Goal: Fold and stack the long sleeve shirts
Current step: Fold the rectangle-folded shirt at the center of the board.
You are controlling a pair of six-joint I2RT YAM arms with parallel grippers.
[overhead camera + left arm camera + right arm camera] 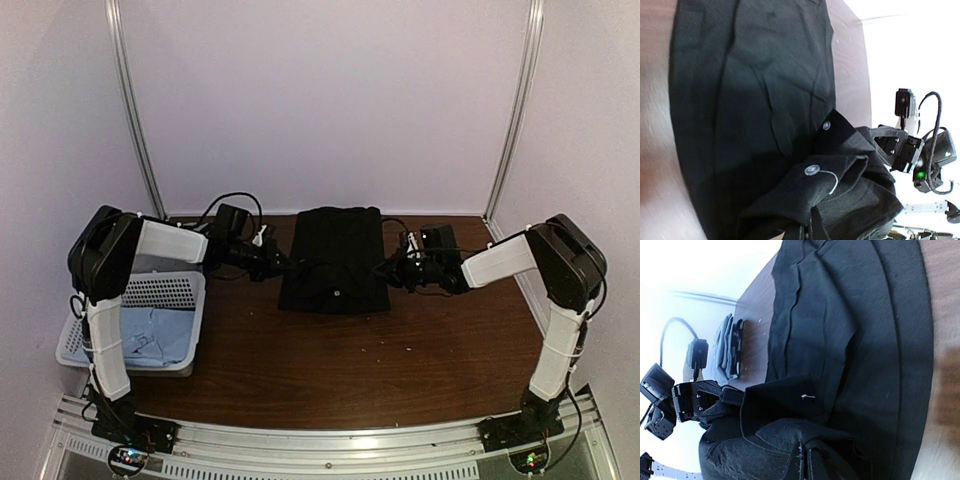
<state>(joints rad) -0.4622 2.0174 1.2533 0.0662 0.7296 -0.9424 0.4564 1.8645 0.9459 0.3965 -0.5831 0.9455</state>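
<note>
Now the brown wooden table (400,370) carries the large black cloth long-sleeved shirt (335,240), spread flat mid-table between my arms. My left claw (290,266) and right claw (386,268) are each clamped on bunched cloth at its opposite side edges, probably so the fold comes over evenly.

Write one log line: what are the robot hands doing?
left gripper: shut on black shirt | right gripper: shut on black shirt | light blue shirt: in white basket
</note>
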